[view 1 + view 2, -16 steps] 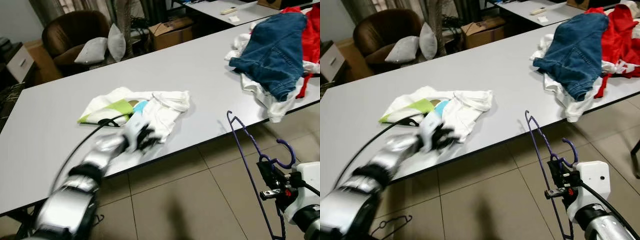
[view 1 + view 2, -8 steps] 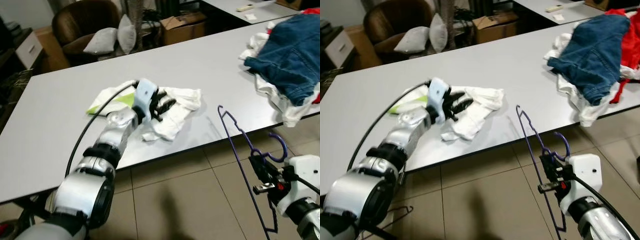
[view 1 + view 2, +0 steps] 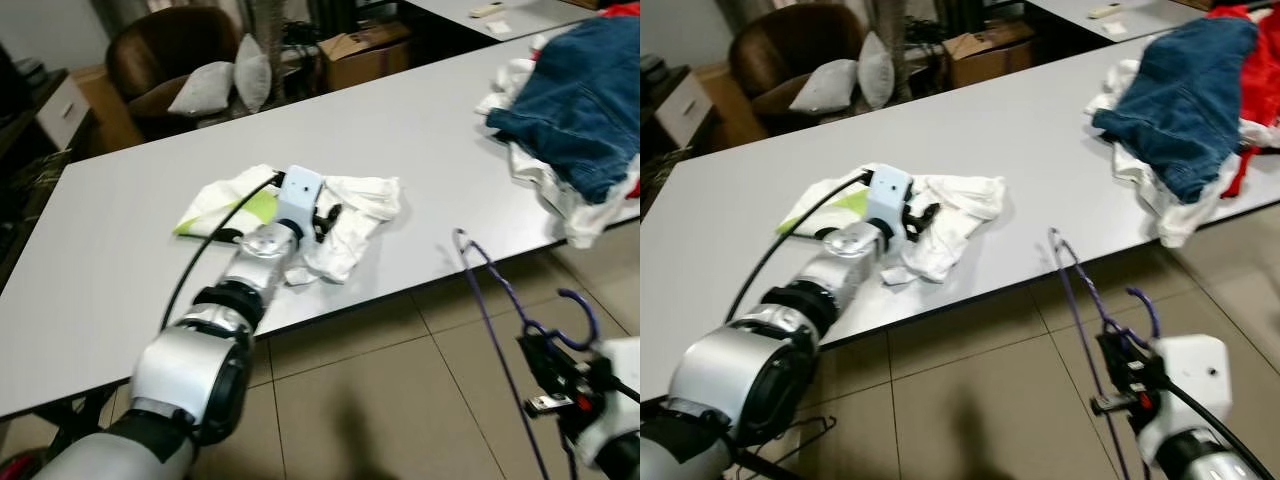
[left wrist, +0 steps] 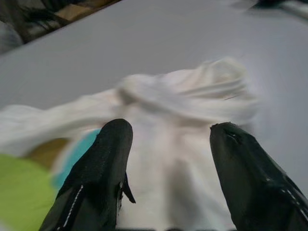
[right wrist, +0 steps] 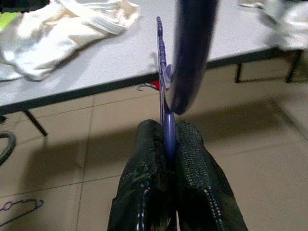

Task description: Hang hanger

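The left pincer (image 4: 166, 159) is spread wide, its two black fingers (image 4: 98, 168) poised low over the white garment (image 3: 340, 215) that lies crumpled on the grey desk (image 3: 130, 230). Whether the tips already touch the cloth is hard to tell through the blur of the wrist view. A green and blue patch (image 3: 235, 212) of fabric shows beside the white folds, on the far side from the desk's near edge.

The right pincer (image 5: 167, 144) is pressed together on the purple hanger (image 3: 500, 300), pinching its wire just under the hook (image 3: 575, 320). The hanger stands upright out in front of the desk's near edge, over the tiled floor (image 3: 380, 400), well apart from the garment.

The step in hand looks like taking hold of the garment so that it can go on the hanger. To do it well, the left fingers should come down astride a raised fold near the collar or shoulder, not the flat middle, and close on one layer only, so the shirt opens when lifted. Lifting straight up and clear of the desk would let it hang free. The right arm should keep the hanger steady and upright, its shoulder end turned toward the garment, so the wire can slip into the neck opening without snagging.

Blue jeans (image 3: 570, 100) and other clothes are heaped at the desk's far right end.
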Robot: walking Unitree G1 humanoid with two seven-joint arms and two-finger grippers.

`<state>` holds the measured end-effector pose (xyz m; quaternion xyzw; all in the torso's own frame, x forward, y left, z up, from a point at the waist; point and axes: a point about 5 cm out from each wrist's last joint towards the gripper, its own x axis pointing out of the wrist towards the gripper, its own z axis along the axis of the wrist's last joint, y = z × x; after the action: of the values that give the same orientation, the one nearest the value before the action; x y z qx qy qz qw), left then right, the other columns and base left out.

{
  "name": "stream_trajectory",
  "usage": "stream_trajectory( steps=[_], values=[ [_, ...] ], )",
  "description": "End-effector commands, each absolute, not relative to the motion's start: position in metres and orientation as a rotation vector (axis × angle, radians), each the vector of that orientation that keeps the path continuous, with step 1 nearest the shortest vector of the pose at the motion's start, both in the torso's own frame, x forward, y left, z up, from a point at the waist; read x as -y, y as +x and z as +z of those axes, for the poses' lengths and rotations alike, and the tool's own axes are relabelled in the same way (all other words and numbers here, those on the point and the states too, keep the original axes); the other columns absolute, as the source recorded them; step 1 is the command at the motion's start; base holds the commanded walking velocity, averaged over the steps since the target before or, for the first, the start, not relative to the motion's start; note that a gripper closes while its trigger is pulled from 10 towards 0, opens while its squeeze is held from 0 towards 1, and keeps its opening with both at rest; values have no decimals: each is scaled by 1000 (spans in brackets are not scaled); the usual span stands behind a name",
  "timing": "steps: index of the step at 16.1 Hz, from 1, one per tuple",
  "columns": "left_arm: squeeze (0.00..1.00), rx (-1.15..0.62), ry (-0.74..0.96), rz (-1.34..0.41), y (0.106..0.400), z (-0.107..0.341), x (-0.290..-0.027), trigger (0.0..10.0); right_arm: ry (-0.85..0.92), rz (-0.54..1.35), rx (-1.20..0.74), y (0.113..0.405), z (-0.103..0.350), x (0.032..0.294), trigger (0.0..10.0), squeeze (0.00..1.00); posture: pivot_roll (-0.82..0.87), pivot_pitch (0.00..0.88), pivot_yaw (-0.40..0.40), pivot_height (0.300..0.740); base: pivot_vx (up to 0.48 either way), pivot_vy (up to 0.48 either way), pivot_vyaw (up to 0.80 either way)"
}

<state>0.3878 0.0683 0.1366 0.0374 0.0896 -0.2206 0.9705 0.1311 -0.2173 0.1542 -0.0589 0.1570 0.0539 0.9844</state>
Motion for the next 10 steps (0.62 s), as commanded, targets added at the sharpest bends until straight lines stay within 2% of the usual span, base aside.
stream_trajectory(
  steps=[1, 4, 7, 10],
  values=[
    [0, -190, 50, -439, 389, 139, -67, 10000, -118, 108, -310, 127, 160, 217, 10000, 0, -446, 73, 227, 740, 0, 0, 0],
    [0, -198, 101, -449, 387, 137, -57, 10000, -132, 94, -320, 120, 165, 218, 10000, 0, -490, 92, 228, 740, 0, 0, 0],
    [0, -208, 233, -288, 391, 136, -73, 10000, -151, 74, -329, 109, 172, 218, 10000, 0, -542, 109, 237, 740, 0, 0, 0],
    [0, -120, 121, -181, 400, 155, -91, 10000, -156, 66, -343, 100, 172, 220, 10000, 0, -571, 119, 237, 740, 0, 0, 0]
  ],
)
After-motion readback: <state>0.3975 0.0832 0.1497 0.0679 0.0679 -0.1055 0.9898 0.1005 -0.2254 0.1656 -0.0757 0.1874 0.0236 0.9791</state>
